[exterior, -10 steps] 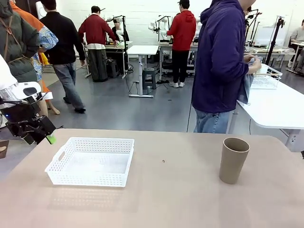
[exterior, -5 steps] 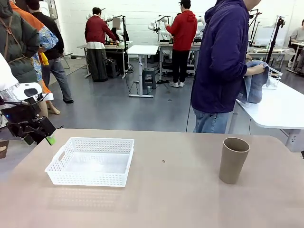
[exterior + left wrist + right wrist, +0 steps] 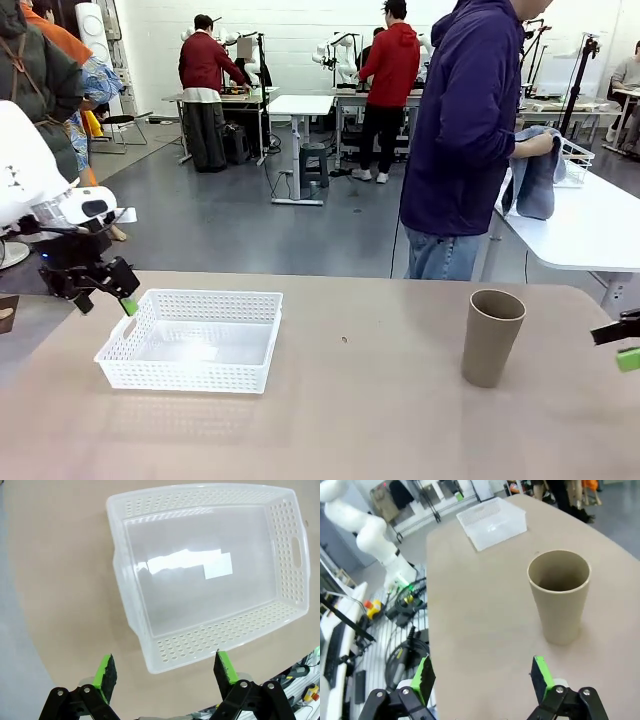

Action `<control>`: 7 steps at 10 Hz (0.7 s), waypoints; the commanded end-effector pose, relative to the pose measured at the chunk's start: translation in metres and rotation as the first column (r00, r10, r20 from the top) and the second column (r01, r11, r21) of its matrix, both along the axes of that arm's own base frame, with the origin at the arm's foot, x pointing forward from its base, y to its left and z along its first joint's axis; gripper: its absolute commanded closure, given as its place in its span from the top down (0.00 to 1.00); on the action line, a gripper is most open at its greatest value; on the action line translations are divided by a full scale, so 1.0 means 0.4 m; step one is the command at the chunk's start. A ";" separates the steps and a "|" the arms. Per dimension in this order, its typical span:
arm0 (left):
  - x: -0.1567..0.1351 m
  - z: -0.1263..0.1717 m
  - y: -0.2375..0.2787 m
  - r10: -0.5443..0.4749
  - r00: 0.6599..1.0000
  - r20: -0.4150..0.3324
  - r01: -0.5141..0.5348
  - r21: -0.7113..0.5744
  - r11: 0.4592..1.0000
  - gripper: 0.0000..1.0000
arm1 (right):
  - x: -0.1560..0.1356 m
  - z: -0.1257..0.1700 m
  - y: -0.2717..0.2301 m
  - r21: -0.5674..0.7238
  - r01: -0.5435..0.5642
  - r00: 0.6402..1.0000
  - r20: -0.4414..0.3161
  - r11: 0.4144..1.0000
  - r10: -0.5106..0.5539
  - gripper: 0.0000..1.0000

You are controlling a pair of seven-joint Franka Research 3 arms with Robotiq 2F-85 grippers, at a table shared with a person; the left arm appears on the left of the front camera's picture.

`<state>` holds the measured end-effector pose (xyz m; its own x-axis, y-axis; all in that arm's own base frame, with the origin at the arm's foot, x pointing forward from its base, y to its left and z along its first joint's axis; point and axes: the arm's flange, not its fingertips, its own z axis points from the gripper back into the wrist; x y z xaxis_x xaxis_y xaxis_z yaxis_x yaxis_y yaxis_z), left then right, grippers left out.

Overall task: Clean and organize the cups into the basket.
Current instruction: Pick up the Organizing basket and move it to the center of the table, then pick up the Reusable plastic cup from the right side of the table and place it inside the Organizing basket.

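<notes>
room: open lab hall, grey floor, other benches and people far back.
table (image 3: 380, 430): wide tan top, matte, runs the whole foreground.
person (image 3: 470, 130): purple hoodie, at the far edge, turned to a white side table (image 3: 590, 225), both hands in a blue-grey cloth (image 3: 533, 185); what is inside the cloth is hidden, possibly a cup being wiped.
basket (image 3: 190, 378): white lattice, flat on the table at the robot's left, nothing in it; seen from above in the left wrist view (image 3: 200, 645).
tan cup (image 3: 490, 338): upright, mouth up, on the right half, well apart from the basket; same cup in the right wrist view (image 3: 560, 597).
left gripper (image 3: 107, 302): by the basket's far-left corner, fingers spread wide, holding nothing (image 3: 165, 667).
right gripper (image 3: 620, 343): at the right edge, still well short of the cup, not touching, fingers wide and bare (image 3: 482, 677).
step: approach to the cup, by my reading; no grasp made.
next move: right gripper straddles the cup wall, closes, carries it across to the basket.
</notes>
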<state>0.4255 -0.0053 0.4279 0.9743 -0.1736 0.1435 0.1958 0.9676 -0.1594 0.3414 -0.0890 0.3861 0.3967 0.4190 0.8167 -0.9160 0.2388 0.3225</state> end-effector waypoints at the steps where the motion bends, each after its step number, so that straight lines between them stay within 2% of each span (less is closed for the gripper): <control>1: 0.006 -0.027 -0.038 0.019 1.000 0.014 -0.020 0.079 0.997 1.00 | 0.044 -0.063 0.013 0.011 -0.061 0.996 0.066 0.998 0.060 1.00; 3: 0.011 -0.059 -0.056 0.007 0.999 -0.035 -0.002 0.133 0.991 1.00 | 0.085 -0.129 0.031 0.015 -0.155 0.984 0.091 0.988 0.153 1.00; 4: 0.012 -0.072 -0.060 0.008 0.999 -0.052 0.000 0.147 0.989 1.00 | 0.102 -0.154 0.042 0.016 -0.156 0.984 0.092 0.988 0.154 1.00; 5: 0.004 -0.043 -0.049 -0.012 1.000 -0.021 0.013 0.075 0.997 1.00 | 0.119 -0.172 0.055 0.009 -0.136 0.986 0.100 0.991 0.134 1.00; 7: 0.004 -0.043 -0.049 -0.012 1.000 -0.021 0.013 0.075 0.997 1.00 | 0.161 -0.206 0.079 -0.055 -0.024 0.983 0.179 0.998 0.033 1.00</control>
